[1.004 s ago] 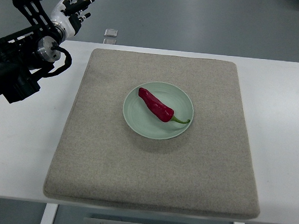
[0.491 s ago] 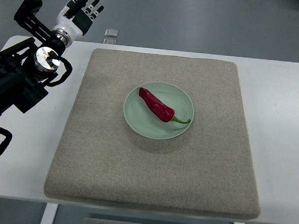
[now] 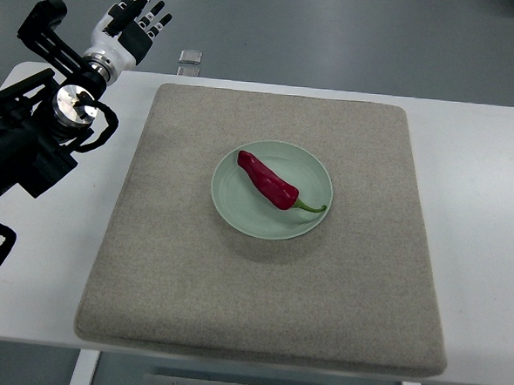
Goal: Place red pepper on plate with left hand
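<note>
A red pepper [image 3: 267, 181] with a green stem lies across the pale green plate [image 3: 235, 210], which sits in the middle of the grey mat. My left hand [image 3: 138, 12] is raised at the top left, well clear of the plate and beyond the table's far edge. Its fingers are spread and hold nothing. The black left arm [image 3: 25, 135] runs in from the left edge. The right arm does not show.
The grey felt mat [image 3: 260, 289] covers most of the white table [image 3: 482, 215]. A small clear block [image 3: 191, 57] lies just past the table's far edge, near the left hand.
The left arm swung up and slightly right from a second ago, then drifted a little left. The hand stays spread and empty. Pepper and plate have not moved.
</note>
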`<control>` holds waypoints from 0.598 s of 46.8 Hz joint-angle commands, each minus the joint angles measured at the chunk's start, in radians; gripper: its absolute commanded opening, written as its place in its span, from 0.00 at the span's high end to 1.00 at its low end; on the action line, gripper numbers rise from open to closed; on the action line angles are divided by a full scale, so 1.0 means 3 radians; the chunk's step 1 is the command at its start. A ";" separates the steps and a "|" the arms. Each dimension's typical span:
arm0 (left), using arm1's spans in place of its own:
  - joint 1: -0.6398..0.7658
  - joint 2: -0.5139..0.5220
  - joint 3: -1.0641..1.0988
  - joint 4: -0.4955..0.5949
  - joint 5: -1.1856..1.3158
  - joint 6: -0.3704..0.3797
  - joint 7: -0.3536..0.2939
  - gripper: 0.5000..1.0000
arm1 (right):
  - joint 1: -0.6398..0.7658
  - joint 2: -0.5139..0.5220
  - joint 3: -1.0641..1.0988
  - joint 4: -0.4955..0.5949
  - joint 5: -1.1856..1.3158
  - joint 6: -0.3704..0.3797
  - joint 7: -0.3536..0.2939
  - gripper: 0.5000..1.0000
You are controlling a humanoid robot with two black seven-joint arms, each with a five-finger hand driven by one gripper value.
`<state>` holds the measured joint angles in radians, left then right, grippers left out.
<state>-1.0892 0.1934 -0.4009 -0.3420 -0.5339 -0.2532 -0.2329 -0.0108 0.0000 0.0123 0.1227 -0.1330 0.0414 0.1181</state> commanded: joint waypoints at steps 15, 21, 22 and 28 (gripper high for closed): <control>0.0005 -0.0021 0.0002 0.0000 0.0000 -0.0020 -0.0001 0.02 | 0.0000 0.0000 -0.0005 0.0000 0.0004 0.0000 0.0000 0.14; 0.0000 -0.0026 0.0002 0.0000 0.0000 -0.0020 -0.0001 0.02 | -0.0005 0.0000 0.0010 0.0030 -0.0001 0.0056 0.0000 0.14; 0.0005 -0.0021 0.0002 0.0000 0.0000 -0.0020 -0.0001 0.02 | -0.0005 0.0000 0.0010 0.0066 -0.0007 0.0082 0.0000 0.14; 0.0000 -0.0016 0.0002 0.0000 0.0005 -0.0020 -0.0001 0.02 | -0.0010 0.0000 0.0005 0.0404 -0.0007 0.0205 0.0000 0.14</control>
<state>-1.0879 0.1868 -0.4003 -0.3420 -0.5336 -0.2593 -0.2332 -0.0122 0.0001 0.0152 0.2077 -0.1371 0.0972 0.1181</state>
